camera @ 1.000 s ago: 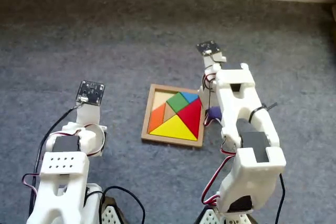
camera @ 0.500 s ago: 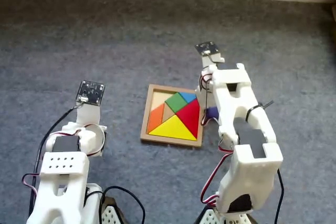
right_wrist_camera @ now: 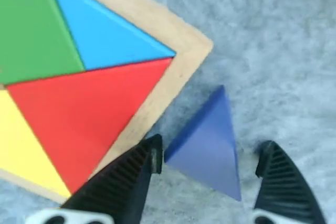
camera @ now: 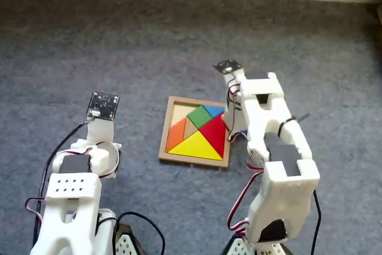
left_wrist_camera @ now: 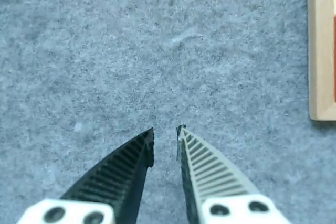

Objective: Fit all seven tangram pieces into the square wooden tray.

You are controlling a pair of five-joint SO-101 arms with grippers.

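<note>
Right claw [right_wrist_camera: 210,155]: I see it spread wide and low over the surface, gripping nothing. One finger [right_wrist_camera: 131,177] is at the tray's outer rim. The other finger [right_wrist_camera: 278,174] is out over bare surface.

Dark blue triangle [right_wrist_camera: 207,140]: it lies flat on the surface between those two fingers, outside the tray. It is just beside the tray's right edge, near the far right corner. I cannot tell whether its nearest point touches the rim.

Square wooden tray [camera: 164,143]: it sits flat near the middle of the surface, between my two arms and slightly askew. Its rim [right_wrist_camera: 157,19] runs past the right claw, and one corner [left_wrist_camera: 320,51] shows beside the left claw.

Pieces in the tray: light blue triangle [camera: 215,110] at the far right corner, with the green piece [camera: 200,116] beside it. The red triangle [camera: 216,131] is along the right edge and the yellow triangle [camera: 194,146] along the near edge. The orange piece [camera: 177,132] is at the left edge.

Pale patches: I cannot tell whether the far left corner and the centre are bare wood or wood-coloured pieces.

Left claw [left_wrist_camera: 165,135]: narrow, the tips a sliver apart with nothing between them, over bare surface well left of the tray.

Surface [camera: 119,46]: grey and carpet-like.
</note>
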